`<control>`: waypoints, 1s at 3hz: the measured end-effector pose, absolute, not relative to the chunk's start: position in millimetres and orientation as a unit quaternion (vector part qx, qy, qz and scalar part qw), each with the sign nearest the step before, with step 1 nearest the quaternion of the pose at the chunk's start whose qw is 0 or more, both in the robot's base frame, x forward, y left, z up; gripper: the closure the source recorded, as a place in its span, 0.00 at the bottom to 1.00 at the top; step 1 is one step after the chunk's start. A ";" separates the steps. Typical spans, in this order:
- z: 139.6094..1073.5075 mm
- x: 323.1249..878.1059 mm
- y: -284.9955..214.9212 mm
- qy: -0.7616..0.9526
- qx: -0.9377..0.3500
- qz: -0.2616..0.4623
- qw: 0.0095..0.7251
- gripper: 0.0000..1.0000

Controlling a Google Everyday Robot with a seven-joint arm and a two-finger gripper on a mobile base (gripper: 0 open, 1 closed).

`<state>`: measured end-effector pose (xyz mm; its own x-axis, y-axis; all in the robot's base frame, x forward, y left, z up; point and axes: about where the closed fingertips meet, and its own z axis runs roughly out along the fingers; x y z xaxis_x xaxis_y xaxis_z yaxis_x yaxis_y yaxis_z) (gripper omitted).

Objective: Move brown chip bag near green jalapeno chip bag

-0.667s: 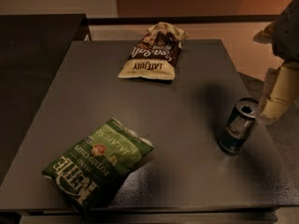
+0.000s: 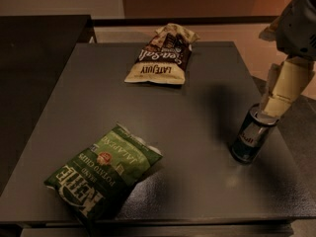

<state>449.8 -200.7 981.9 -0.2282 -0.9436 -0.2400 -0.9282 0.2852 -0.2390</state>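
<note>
The dark grey tabletop [image 2: 197, 157] filled most of my view, running from the lower edge up to the pale floor at the top. On it, in the lower left of the frame, lay the green jalapeno chip bag [image 2: 106, 174], the largest item, flat and crinkled, with its white lettering upside down to me. The brown chip bag [image 2: 160, 58] lay at the upper middle of the frame near the far edge of the tabletop, its cream end with the "LATE JULY" print turned toward me and its scrunched top pointing away. The two bags were well apart, with bare surface between them, and neither had shifted from where I saw it a moment earlier.

At the right edge of the frame the arm came down from the upper corner, and the cream-coloured hand [image 2: 271, 110] hung from it, its lower end overlapping the top rim of a can in my view. Compared with the earlier picture, the hand had edged a little to the left. I could not tell how the hand was set, and it gripped neither bag. The small blue and silver can [image 2: 251, 137] stood upright at the right side of the tabletop, unmoved.
</note>
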 end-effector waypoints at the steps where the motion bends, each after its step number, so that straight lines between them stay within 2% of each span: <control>1: 985.9 469.2 -175.8 0.789 -0.586 0.003 0.183 0.00; 3: 976.9 521.4 -137.3 0.834 -0.517 0.031 0.192 0.00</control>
